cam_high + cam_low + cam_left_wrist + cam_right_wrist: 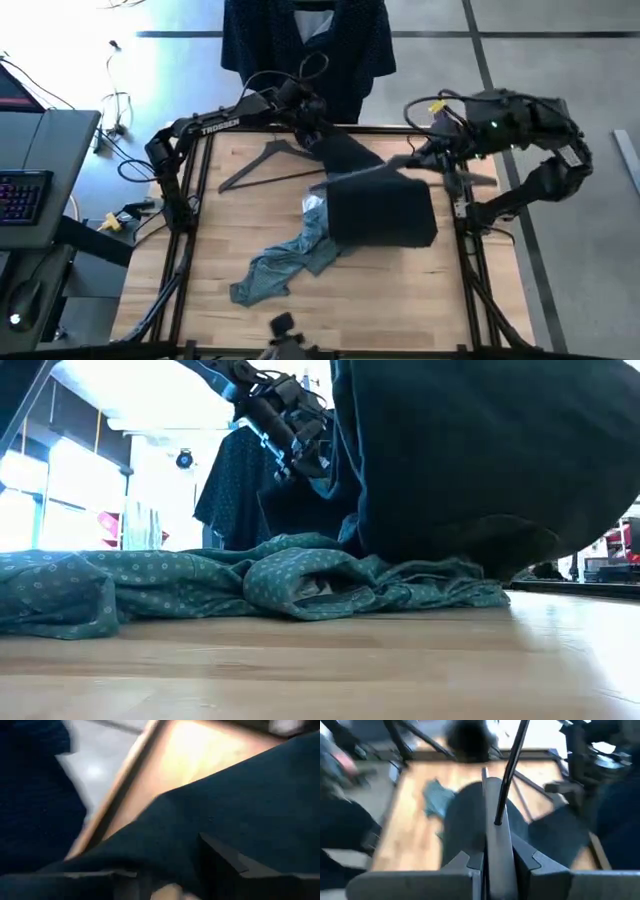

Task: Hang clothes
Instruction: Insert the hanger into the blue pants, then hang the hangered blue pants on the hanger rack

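The desk is a pale wooden top in a black frame. Three garments show. The largest, the black garment, hangs lifted over the desk's middle, its lower edge draped onto the teal shirt, which lies crumpled on the wood toward the near left. The navy dotted shirt hangs beyond the desk's far edge.

Two hangers show. One dark hanger lies flat on the far left of the desk; a grey hanger is held by the right gripper, jaws closed on it, over the black garment's right side. The left gripper sits at the garment's upper corner, jaws pinched on the cloth.
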{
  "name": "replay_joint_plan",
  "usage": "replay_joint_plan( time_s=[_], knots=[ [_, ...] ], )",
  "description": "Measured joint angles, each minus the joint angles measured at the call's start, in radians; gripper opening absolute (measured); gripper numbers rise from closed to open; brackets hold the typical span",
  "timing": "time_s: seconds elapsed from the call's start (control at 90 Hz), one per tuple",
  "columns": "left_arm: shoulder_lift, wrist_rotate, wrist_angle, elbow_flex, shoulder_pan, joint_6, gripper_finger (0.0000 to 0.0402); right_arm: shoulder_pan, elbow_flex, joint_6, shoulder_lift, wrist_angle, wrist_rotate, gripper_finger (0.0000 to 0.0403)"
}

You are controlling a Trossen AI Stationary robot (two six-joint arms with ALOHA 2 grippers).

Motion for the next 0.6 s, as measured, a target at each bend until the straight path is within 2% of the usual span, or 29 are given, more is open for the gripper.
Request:
replay_joint_plan(
  time_s=[0.067, 0.144, 0.278, 0.478, 0.6],
  knots=[
    [-0.011, -0.131, -0.072, 0.053, -0.006, -0.038, 0.0122, -0.058, 0.098, -0.026, 0.045, -0.055, 0.062, 0.0022],
    [-0.037, -0.170, -0.149, 0.127, -0.010, -0.016, 0.0121, -0.125, 0.193, -0.038, 0.089, -0.046, 0.078, 0.0022],
    [-0.064, -0.186, -0.254, 0.234, -0.021, 0.093, 0.0120, -0.224, 0.137, -0.019, 0.059, 0.188, 0.016, 0.0022],
    [-0.160, -0.442, -0.261, 0.380, -0.045, 0.274, 0.0120, -0.335, 0.192, -0.015, 0.105, 0.367, -0.005, 0.0022],
    [-0.222, -0.471, -0.179, 0.409, -0.044, 0.407, 0.0120, -0.419, 0.178, 0.005, 0.121, 0.454, -0.035, 0.0022]
  ],
)
